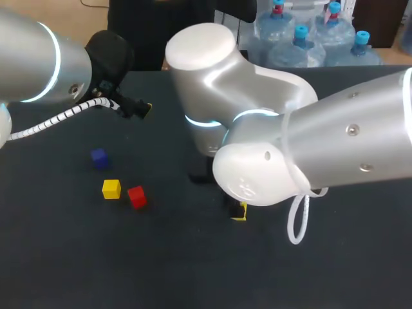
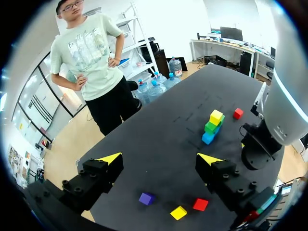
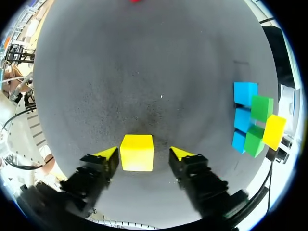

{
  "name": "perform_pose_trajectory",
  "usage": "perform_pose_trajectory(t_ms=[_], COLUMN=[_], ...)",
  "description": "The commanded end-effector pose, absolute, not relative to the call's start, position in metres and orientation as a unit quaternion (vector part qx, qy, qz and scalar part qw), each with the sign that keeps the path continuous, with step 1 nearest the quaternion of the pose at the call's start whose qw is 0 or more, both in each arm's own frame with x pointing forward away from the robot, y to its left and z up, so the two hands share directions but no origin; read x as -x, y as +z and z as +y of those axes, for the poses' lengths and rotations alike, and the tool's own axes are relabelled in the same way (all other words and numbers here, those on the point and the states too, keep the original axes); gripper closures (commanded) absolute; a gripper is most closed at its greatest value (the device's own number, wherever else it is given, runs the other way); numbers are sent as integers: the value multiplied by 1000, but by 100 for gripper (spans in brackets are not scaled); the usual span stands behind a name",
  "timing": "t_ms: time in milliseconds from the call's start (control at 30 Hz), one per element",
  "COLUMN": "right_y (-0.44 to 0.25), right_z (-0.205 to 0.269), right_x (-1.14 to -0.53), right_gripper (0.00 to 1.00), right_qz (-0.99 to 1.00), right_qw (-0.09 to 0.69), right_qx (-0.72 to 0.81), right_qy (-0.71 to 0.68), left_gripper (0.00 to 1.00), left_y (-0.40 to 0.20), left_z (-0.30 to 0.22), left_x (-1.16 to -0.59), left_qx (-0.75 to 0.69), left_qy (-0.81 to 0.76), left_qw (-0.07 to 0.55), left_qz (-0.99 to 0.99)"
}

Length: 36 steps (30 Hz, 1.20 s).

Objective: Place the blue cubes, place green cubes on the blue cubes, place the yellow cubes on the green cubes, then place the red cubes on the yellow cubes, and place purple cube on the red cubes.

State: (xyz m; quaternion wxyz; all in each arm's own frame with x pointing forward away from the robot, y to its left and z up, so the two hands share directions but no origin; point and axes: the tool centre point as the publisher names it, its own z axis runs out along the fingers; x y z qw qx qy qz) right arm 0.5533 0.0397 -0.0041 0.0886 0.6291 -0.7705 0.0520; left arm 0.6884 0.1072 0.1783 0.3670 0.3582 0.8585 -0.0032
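In the right wrist view a yellow cube (image 3: 137, 152) lies on the table between the fingers of my right gripper (image 3: 143, 154). A small gap shows only on the right side, so the gripper is open. Beside it stands a structure of blue cubes (image 3: 243, 117), green cubes (image 3: 262, 108) and a yellow cube (image 3: 274, 131). The left wrist view shows the same stack (image 2: 211, 127) far ahead, with a red cube (image 2: 237, 113) beyond it. My left gripper (image 2: 160, 159) hangs open above a purple cube (image 1: 99, 158), a yellow cube (image 1: 111, 188) and a red cube (image 1: 136, 196).
My right arm (image 1: 290, 148) covers the middle of the dark table (image 1: 96, 257) in the head view and hides the stack. Only one yellow tip of the right gripper (image 1: 239, 211) peeks out below it. The left gripper (image 1: 138, 109) is at the back left.
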Motion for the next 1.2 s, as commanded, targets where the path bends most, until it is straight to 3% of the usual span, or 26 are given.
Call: perform_pose_trajectory(t_ms=[33,100,167,200,233,1200], right_y=[-5,-5,-5,-5,-6,51], right_z=[39,40,40,40,40,-7], right_x=[-553,-553,-554,-554,-553,-540], right_gripper=[62,66,82,96,100,100], right_qz=[-771,-771,-772,-772,-772,-766], right_qw=[86,85,85,85,85,4], right_qx=[-629,-629,-629,-629,-629,-642], right_qy=[50,49,48,48,47,40], left_gripper=[0,0,0,0,0,0], left_y=[178,178,178,178,178,178], left_z=[108,108,108,108,108,108], left_x=[-688,-688,-688,-688,-688,-688], left_qx=[-359,-359,-359,-359,-359,-359], left_qy=[-4,-4,-4,-4,-4,-4], left_qw=[367,367,367,367,367,367], left_qz=[858,858,858,858,858,858])
